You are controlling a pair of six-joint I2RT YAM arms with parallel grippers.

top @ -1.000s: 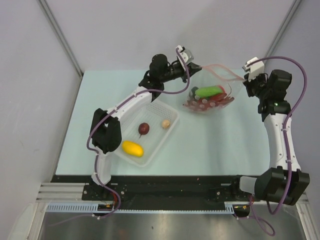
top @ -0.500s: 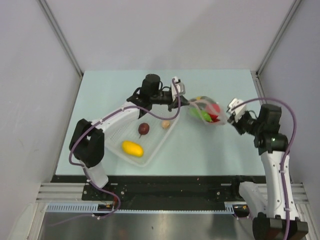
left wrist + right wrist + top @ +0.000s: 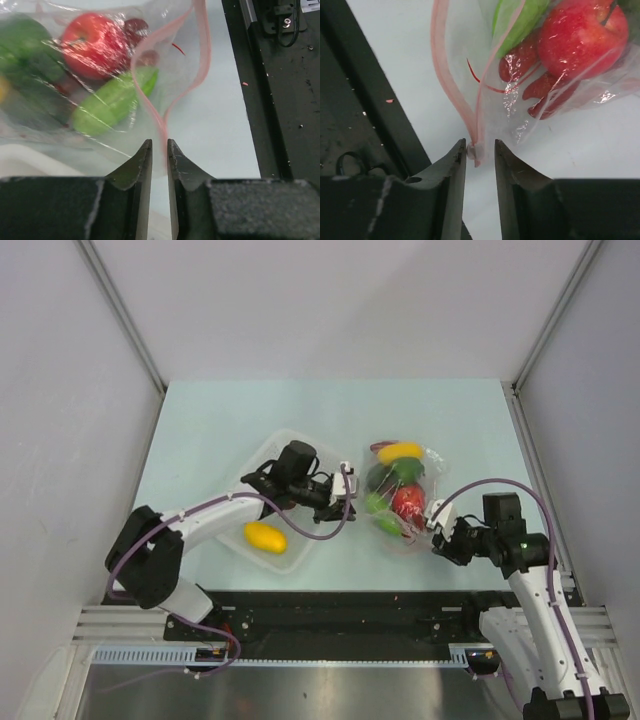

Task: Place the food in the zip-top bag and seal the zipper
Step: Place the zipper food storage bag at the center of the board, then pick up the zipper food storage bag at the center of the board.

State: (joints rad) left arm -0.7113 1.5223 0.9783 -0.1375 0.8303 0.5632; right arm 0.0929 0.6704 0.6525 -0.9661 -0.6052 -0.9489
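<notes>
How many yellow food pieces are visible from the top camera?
2. One yellow piece lies in the white basket, near side. The other yellow piece is inside the zip-top bag, far end. The left arm may hide more.

Zip-top bag [image 3: 437, 465] lies on counter [image 3: 200, 440], right of basket [image 3: 255, 455]. Food [image 3: 407, 502] sits inside bag; some in basket.

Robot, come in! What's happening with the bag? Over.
Left tool slightly open at zipper's end; right tool at its other end, grip unclear. Zipper gaping, unsealed. Yellow piece sits in basket.
</notes>
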